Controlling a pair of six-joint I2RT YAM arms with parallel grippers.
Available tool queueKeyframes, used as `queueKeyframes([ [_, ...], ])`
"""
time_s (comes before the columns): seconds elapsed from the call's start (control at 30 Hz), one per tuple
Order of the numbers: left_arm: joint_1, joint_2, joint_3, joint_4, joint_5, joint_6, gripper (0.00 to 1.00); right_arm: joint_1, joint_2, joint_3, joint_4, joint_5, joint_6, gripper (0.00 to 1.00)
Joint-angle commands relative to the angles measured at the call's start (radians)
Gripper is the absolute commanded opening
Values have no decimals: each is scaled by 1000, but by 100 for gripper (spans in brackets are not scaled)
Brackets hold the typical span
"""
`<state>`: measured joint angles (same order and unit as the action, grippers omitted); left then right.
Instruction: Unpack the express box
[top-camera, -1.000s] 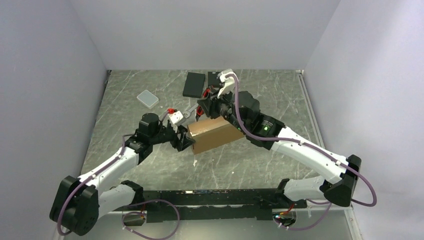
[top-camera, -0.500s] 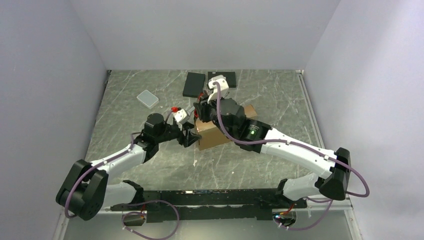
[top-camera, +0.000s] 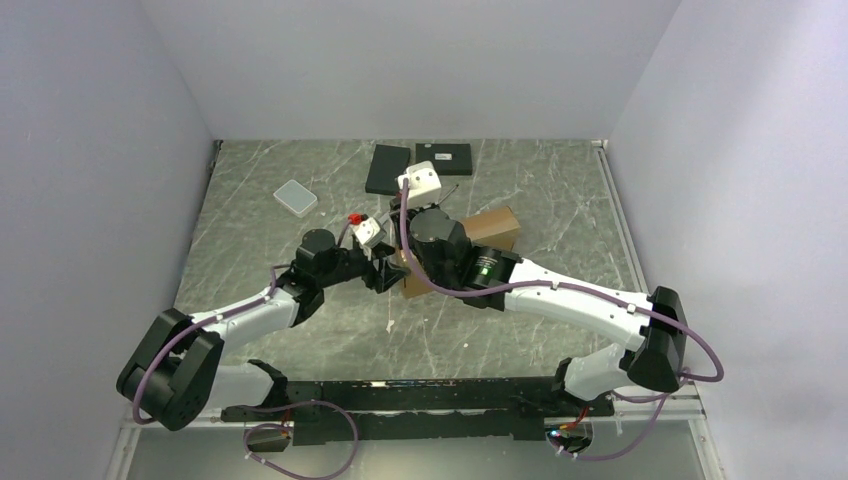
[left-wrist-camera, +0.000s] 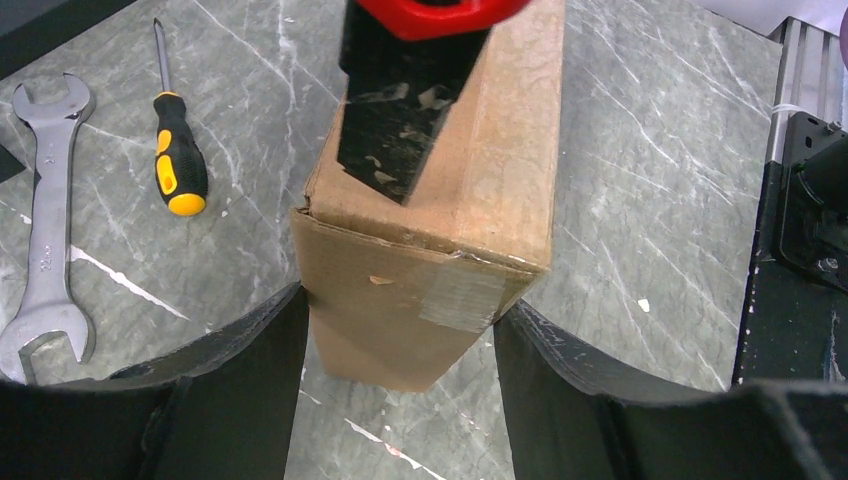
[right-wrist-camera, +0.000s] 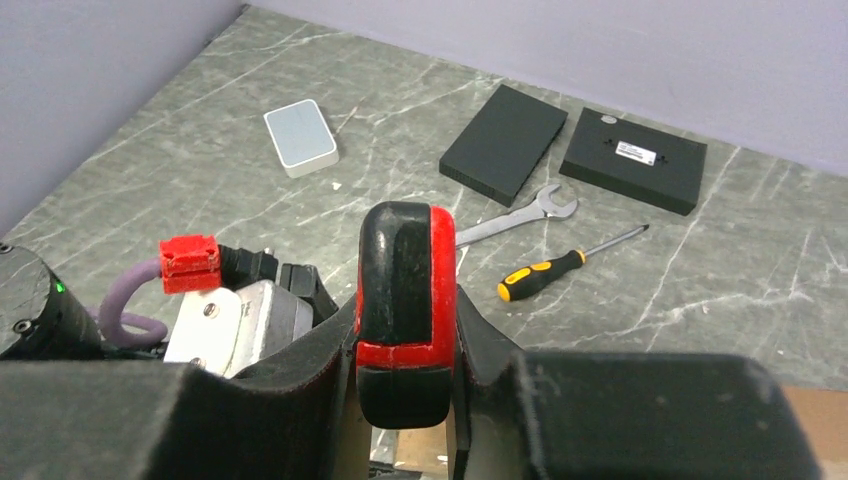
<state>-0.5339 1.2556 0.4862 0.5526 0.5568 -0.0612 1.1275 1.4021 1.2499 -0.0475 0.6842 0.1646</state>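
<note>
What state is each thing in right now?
express box, closed, taped shut
left gripper, shut on the express box
right gripper, shut on the red-and-black tool
red-and-black tool, tip on or just above the express box
screwdriver, lying flat
wrench, lying flat

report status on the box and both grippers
Left gripper clamped on express box end. Right gripper holding red-and-black tool, tip at box top. Box closed, taped. Wrench and screwdriver beside it, not touching.

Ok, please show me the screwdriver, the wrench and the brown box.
screwdriver (left-wrist-camera: 180, 172), left wrist view, on its yellow-black handle.
wrench (left-wrist-camera: 47, 232), left wrist view, on its shaft.
box (left-wrist-camera: 400, 310), left wrist view, on its near end face.
</note>
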Motion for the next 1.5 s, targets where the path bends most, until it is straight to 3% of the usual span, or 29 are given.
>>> queueKeyframes([
  [0.0,-12,-27,15,35,-26,20,31,5,0,39,82,53,-20,0],
  [0.93,-12,-37,2,66,-54,-6,2,17,25,-1,132,59,-2,0],
  [1.47,-12,-46,-1,60,-72,-7,0,21,16,-17,53,89,28,0],
])
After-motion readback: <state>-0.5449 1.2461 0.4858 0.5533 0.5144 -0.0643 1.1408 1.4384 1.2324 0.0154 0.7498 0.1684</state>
